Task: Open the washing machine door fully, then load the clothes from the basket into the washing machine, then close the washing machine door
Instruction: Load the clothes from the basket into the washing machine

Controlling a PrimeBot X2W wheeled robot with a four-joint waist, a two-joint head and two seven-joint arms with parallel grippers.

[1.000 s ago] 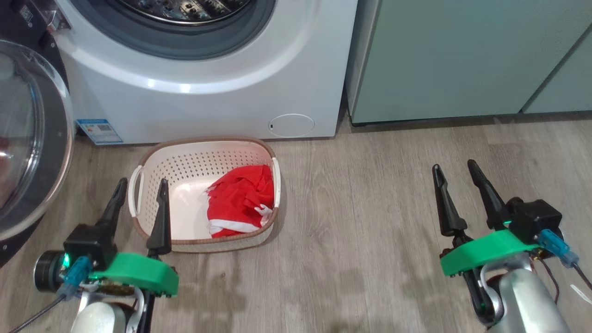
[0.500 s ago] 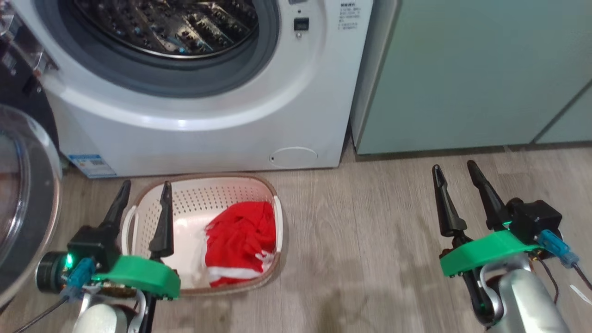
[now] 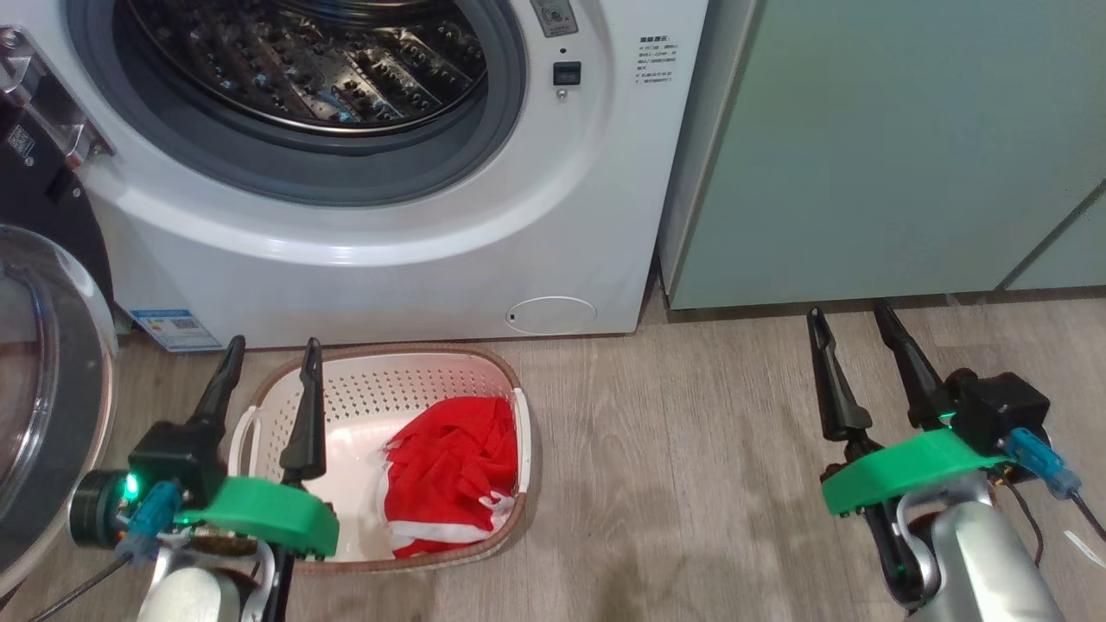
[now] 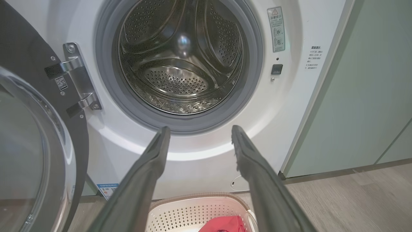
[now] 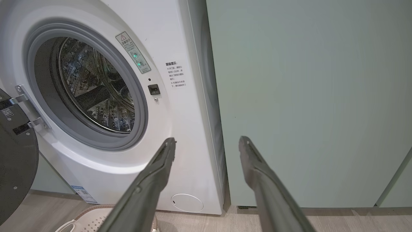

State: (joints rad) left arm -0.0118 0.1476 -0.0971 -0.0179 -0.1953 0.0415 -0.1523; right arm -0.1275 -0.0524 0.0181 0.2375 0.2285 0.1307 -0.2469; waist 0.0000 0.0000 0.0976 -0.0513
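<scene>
The clothes [image 3: 449, 471], likely soft, light and floppy, lie toward 4 o'clock inside the basket [image 3: 406, 389], best pinched deep at the bunched middle folds, while the left gripper [image 3: 273, 343] at their 9 o'clock and the right gripper [image 3: 848, 309] at 3 o'clock both stand spread, empty.

Floor: wood-look planks [image 3: 691, 449], grey-brown, grain running up and down the head view; matt finish, joints fine and closed.
Cabinet: pale green, flat-fronted cabinet [image 3: 881, 147] at the right of the head view, standing down to the floor; plain surface, no marks seen.
Seam: a thin dark line [image 3: 1050, 235] slants across the green front and parts it from a second green panel [image 3: 1076, 259] at the far right.
Base: narrow dark strip [image 3: 821, 301] where the cabinet meets the floor.
Light: even and diffuse; soft, faint shadows on the planks.
</scene>
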